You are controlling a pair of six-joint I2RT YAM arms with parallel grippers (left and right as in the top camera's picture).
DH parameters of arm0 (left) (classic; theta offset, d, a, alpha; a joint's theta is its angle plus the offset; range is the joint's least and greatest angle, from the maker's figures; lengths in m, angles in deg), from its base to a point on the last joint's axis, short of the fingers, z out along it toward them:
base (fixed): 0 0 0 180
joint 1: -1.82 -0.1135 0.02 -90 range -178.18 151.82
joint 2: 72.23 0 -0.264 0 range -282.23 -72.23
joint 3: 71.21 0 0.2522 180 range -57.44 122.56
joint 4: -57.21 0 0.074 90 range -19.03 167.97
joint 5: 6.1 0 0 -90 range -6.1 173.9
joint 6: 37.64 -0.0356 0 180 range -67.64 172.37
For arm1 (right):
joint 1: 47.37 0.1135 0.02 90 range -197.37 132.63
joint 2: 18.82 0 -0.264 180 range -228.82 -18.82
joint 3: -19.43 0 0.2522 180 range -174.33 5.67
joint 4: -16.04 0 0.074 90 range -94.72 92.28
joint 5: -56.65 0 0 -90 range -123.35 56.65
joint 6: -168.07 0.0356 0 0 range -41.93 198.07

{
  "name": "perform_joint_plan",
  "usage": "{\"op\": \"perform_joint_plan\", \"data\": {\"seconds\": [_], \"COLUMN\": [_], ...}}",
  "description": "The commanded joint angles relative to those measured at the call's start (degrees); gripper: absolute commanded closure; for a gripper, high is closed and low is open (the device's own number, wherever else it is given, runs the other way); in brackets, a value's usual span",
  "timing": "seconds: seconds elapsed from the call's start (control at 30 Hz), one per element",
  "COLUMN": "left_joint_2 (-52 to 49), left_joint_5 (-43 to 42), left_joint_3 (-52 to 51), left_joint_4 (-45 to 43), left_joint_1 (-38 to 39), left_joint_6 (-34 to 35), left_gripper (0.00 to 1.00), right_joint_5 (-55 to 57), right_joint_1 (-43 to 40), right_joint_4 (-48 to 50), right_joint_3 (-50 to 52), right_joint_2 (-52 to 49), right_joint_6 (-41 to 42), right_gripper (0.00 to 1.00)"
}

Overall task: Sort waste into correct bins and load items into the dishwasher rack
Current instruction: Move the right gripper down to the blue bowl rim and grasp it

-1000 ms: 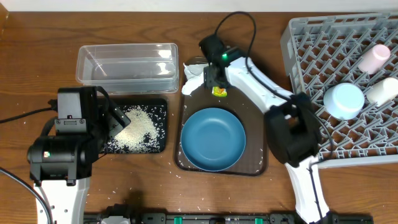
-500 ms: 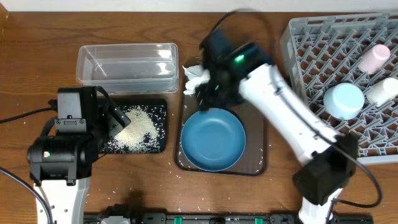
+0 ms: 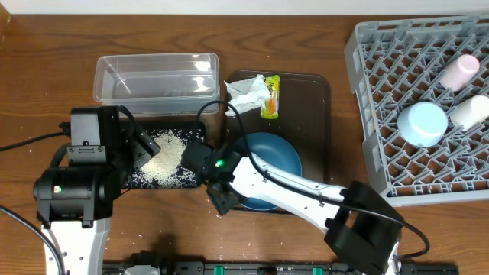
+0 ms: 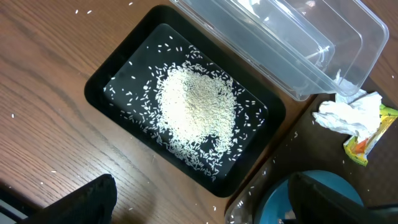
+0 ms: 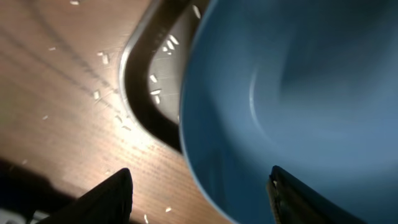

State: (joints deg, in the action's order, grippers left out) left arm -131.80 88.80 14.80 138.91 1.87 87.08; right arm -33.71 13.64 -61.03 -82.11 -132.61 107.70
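Note:
The large dark-blue bowl point(image 3: 271, 156) sits on the brown serving tray point(image 3: 306, 99). My right gripper point(image 3: 221, 195) is at the bowl's front-left rim. In the right wrist view it point(image 5: 199, 199) is open and straddles the rim of the bowl point(image 5: 292, 93), one finger over the table and one inside, with gaps on both sides. Crumpled tissue point(image 3: 244, 93) and a snack wrapper point(image 3: 270, 97) lie at the tray's back. Rice point(image 3: 164, 159) is heaped in the black bin point(image 3: 179, 179), behind which stands the clear tub point(image 3: 157, 76). My left gripper point(image 4: 199, 208) hangs open above the black bin's corner point(image 4: 249, 174).
The grey dishwasher rack point(image 3: 382, 69) at the right holds a light-blue bowl point(image 3: 422, 124), a pink cup point(image 3: 459, 71) and a white cup point(image 3: 470, 111). Loose rice grains point(image 3: 248, 256) dot the table in front of the tray.
My right arm has swung from the back of the tray, by the wrapper and tissue, to the bowl's front-left rim, with its jaws narrowing a little. The left arm has not moved.

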Motion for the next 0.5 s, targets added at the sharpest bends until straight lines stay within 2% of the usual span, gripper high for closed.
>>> {"op": "perform_joint_plan", "data": {"seconds": [0.0,0.13,0.4,0.47], "left_joint_2": [-0.02,-0.02,-0.02,-0.02], "left_joint_5": [0.7,0.7,0.7,0.7], "left_joint_3": [0.94,0.94,0.94,0.94], "left_joint_4": [0.2,0.2,0.2,0.2], "left_joint_1": [-0.26,-0.26,-0.26,-0.26], "left_joint_6": [0.07,0.07,0.07,0.07], "left_gripper": [0.1,0.1,0.1,0.09], "right_joint_5": [2.23,2.38,1.95,1.38], "right_joint_1": [0.48,0.52,0.57,0.59], "right_joint_4": [2.27,4.68,5.25,5.33], "right_joint_3": [3.13,5.62,5.84,5.84], "right_joint_2": [0.22,0.22,0.22,0.22], "right_joint_6": [2.73,3.13,3.82,3.87], "right_gripper": [0.35,0.46,0.81,0.8]}}
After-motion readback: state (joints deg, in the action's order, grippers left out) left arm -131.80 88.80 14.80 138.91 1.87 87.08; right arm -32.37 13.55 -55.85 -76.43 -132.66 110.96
